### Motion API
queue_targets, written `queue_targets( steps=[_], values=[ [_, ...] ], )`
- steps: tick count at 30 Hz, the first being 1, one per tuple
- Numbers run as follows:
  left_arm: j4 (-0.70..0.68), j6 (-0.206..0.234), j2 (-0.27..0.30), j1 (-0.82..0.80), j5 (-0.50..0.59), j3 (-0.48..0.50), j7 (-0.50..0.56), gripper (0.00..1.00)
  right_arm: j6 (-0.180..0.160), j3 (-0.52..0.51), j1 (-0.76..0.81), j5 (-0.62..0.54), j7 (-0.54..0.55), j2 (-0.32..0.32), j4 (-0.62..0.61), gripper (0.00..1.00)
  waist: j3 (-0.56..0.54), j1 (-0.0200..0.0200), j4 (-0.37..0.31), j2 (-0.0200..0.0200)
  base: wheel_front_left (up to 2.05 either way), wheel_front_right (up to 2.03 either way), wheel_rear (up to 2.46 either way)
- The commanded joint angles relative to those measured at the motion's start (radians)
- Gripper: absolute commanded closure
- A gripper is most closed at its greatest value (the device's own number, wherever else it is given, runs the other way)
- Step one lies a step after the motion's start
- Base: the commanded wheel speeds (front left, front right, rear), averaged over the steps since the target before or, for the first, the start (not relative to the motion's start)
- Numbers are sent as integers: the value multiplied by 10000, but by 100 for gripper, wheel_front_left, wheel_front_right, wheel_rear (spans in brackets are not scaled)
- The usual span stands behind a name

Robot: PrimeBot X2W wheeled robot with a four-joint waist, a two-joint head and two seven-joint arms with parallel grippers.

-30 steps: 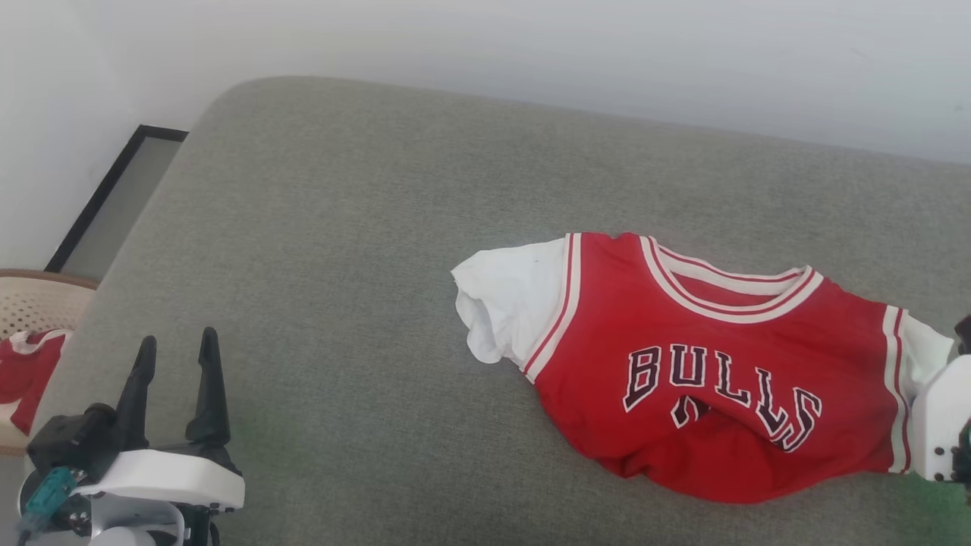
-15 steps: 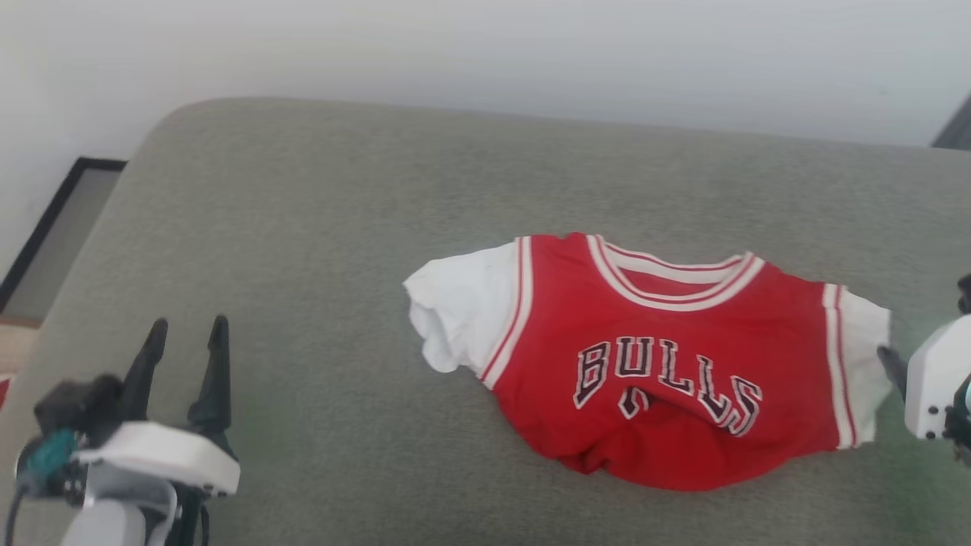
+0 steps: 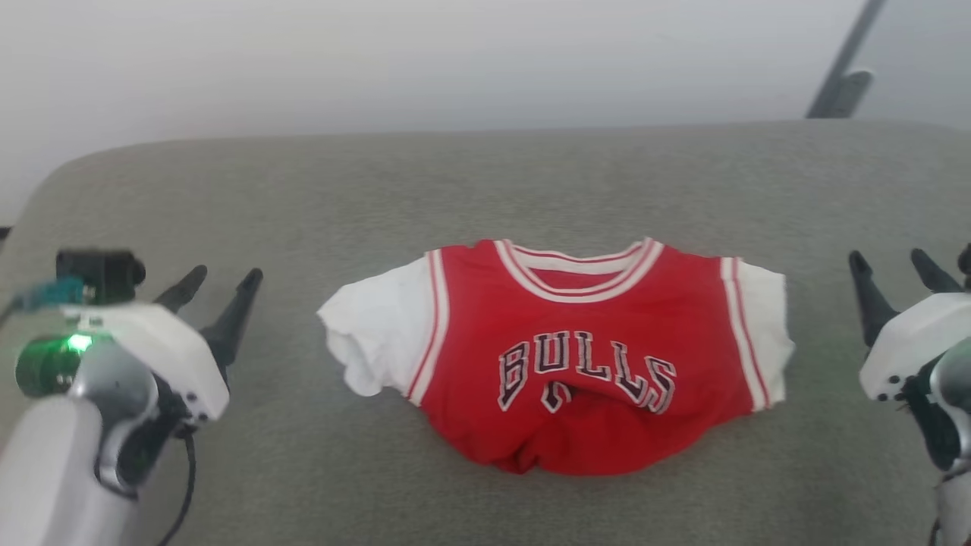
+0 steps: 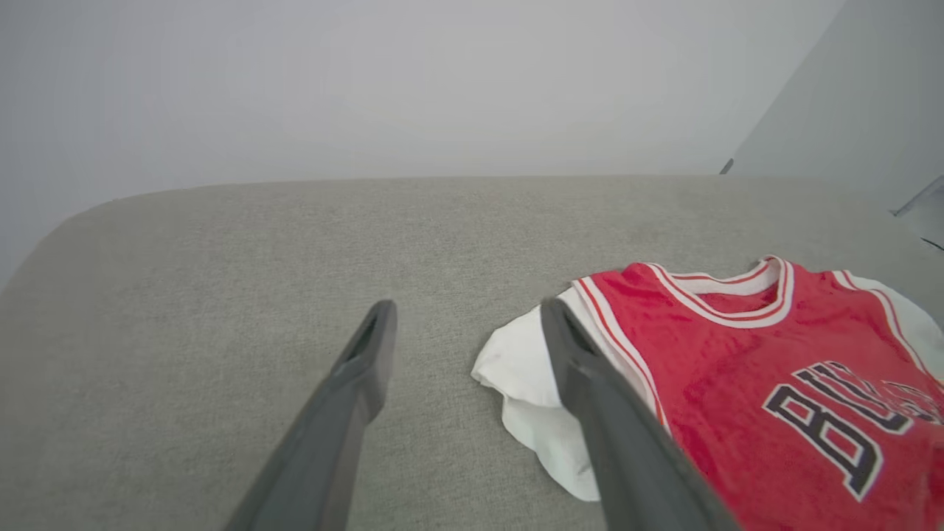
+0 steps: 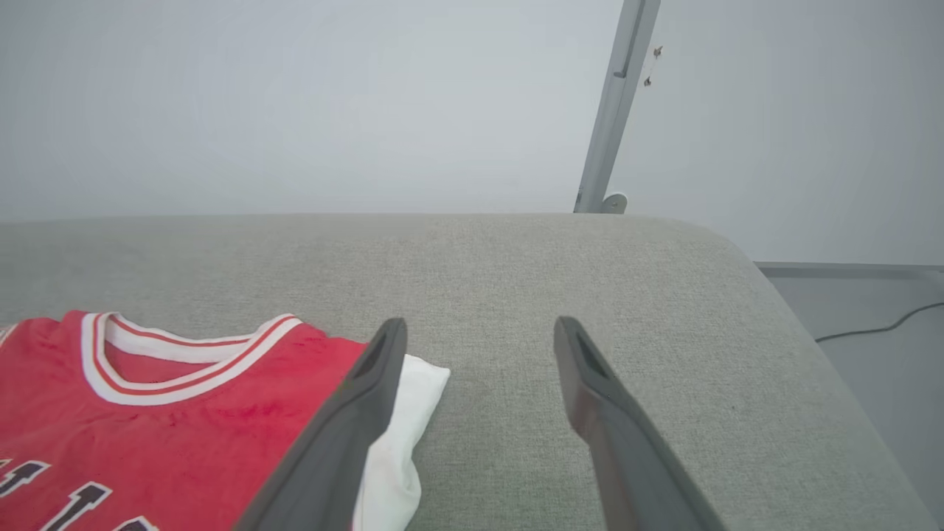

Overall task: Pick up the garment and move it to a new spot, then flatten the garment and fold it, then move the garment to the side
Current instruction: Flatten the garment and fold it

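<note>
The right gripper (image 3: 887, 262) has released the garment (image 3: 584, 334) and now stands apart from it, jaws spread, like the left gripper (image 3: 227, 273). The garment lies in the middle of the grey cushion (image 3: 303, 189) with its hem bunched, so flattening seems next.

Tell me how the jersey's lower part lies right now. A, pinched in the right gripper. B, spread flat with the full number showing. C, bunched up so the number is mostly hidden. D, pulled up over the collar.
C: the jersey is rumpled below the word BULLS, with just the top of the number peeking out.
</note>
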Motion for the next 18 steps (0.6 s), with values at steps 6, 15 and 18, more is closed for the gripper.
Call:
queue_targets(
  steps=[6,15,18],
  values=[
    [654,330,211,-1435,-721,-335,2785,0,1,-191,314,-518,-323,794,-914,0,193,0,-825,0,0,0,0],
    [2009,877,223,-2876,-476,-1300,5369,0,1,-300,201,-893,-1317,1378,-1926,0,806,0,-1421,0,0,0,0],
    [2520,985,192,-3183,-410,-1458,5726,0,1,-201,198,-992,-1784,1491,-2165,0,1011,0,-1578,0,0,0,0]
  ],
)
